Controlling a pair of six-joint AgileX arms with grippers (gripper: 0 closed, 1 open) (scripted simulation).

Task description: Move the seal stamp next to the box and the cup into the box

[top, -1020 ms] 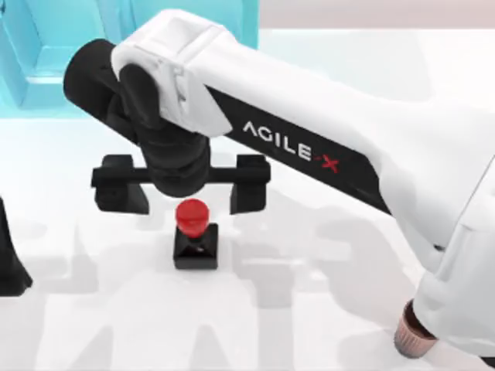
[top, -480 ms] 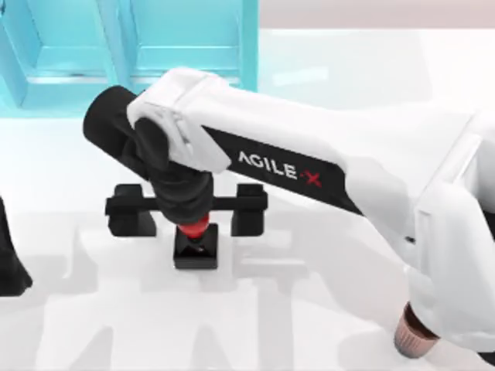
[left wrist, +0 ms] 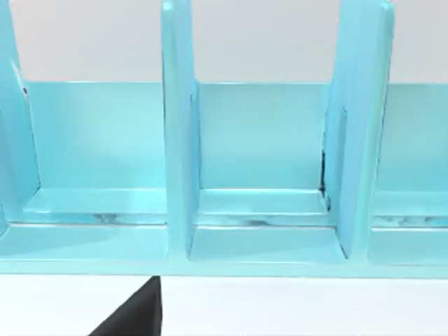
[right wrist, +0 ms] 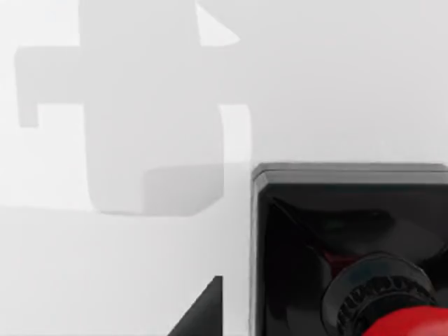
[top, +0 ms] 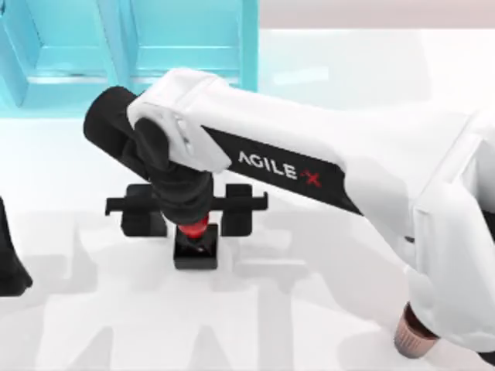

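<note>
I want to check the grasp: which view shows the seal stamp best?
The top view: the seal stamp stands whole beneath the right gripper, red knob between its fingers. The right wrist view shows its black base and knob edge cropped. The left wrist view faces the box.

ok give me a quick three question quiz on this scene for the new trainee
1. True or false: the cup already sits inside the box.
2. Which gripper is lowered over the seal stamp? A) left gripper B) right gripper
3. Fill in: the stamp's knob is coloured ____.

Key:
1. False. The cup stands on the table near the top view's lower right corner, far from the box.
2. B. Its fingers straddle the red knob, not yet touching it.
3. Red.
</note>
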